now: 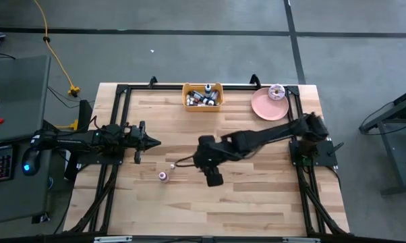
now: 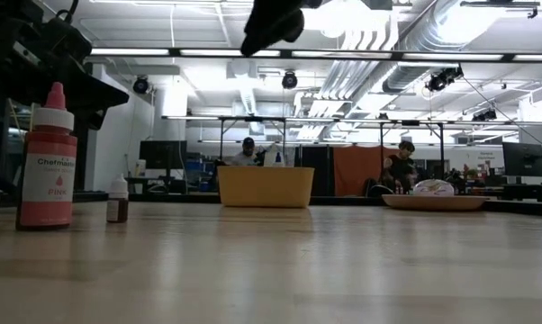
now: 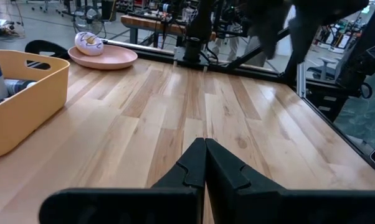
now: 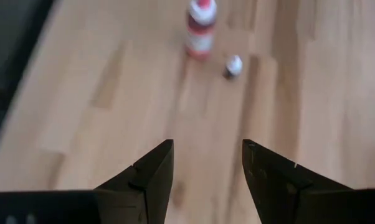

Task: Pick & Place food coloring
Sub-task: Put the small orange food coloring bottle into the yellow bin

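Note:
Two food coloring bottles stand upright on the wood, left of centre: a pink-red one with a pink cap (image 1: 163, 176) (image 2: 48, 157) (image 4: 201, 28) and a tiny dark one with a white cap (image 1: 172, 165) (image 2: 118, 200) (image 4: 233, 66). More bottles lie in the yellow bin (image 1: 203, 96) (image 2: 266, 186) at the far edge. My right gripper (image 1: 214, 179) (image 4: 207, 155) hangs open well above the table, right of the two bottles and apart from them. My left gripper (image 1: 154, 142) (image 3: 205, 163) is shut and waits at the table's left, holding nothing.
A pink plate with a donut (image 1: 269, 102) (image 2: 433, 200) (image 3: 103, 57) sits at the far right corner, beside the bin (image 3: 19, 99). Black frame rails run along the table's left, right and far sides. People stand in the room behind the table.

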Robot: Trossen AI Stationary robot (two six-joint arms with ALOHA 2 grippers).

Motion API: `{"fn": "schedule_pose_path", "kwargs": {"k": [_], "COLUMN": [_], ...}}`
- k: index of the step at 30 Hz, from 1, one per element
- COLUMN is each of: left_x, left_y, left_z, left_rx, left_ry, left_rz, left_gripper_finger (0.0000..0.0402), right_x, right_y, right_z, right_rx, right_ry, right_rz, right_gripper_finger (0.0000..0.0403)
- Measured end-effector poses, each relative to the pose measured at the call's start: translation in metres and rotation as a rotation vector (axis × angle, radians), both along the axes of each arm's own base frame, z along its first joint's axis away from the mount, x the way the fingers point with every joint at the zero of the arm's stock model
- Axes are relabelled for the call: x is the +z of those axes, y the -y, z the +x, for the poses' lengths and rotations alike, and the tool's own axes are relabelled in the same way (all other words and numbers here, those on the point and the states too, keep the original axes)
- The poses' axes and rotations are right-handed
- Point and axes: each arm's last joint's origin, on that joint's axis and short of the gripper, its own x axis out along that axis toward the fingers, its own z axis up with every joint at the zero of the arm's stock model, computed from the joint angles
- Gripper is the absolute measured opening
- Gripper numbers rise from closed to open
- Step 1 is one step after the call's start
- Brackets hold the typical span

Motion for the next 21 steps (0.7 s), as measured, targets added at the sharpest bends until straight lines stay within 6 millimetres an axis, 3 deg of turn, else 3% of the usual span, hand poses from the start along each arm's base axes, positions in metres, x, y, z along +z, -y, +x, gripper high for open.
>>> {"fn": "schedule_pose_path", "kwargs": {"k": [4,11,21], "left_x": [0.0,0.0,0.0], "left_y": [0.0,0.0,0.0], "left_z": [0.0,0.0,0.0], "left_rx": [0.001,0.003,0.003], "left_ry": [0.0,0.0,0.001], "left_rz": [0.0,0.0,0.001], "left_gripper_finger": [0.0001,0.0001,0.0001], "right_x": [-0.017,-0.066,-0.11], "right_y": [-0.007,-0.007,0.004], "right_z": [-0.014,-0.02,-0.033], "right_rx": [-0.019,-0.053,-0.142], "right_ry": [0.131,0.217,0.367], "right_rz": [0.076,0.158,0.108], "right_gripper_finger": [0.0178,0.0179,0.0179]}}
